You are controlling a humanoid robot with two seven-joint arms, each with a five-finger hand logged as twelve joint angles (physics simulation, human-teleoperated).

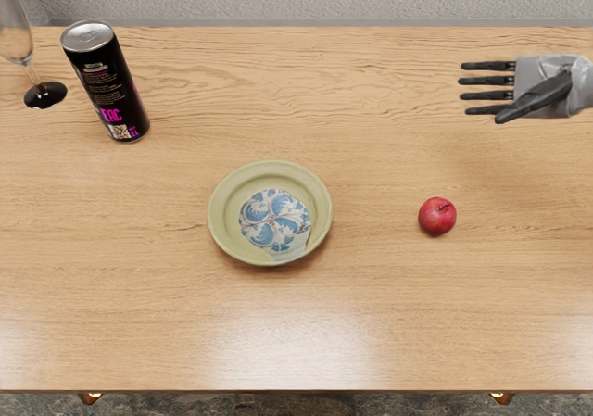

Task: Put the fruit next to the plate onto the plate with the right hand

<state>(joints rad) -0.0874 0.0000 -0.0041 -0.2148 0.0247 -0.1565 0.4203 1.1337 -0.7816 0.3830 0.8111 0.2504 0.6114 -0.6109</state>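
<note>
Apple (436, 216) beside plate (219, 214) (right hand (533, 87) apart).

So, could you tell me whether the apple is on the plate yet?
Not yet: the apple lies on the table right of the plate, clear of its rim. The right hand is open, holding nothing.

Brightly and evenly lit from above, with a wide pale sheen on the front of the worktop (306, 342), below the plate (222, 214). Only soft and weak shadows, close under the plate rim, the apple (437, 216) and the can (107, 82), and a light gleam on its metal top. Sharp everywhere from near edge to far edge, without blur, grain or bending of straight lines at the borders.
</note>
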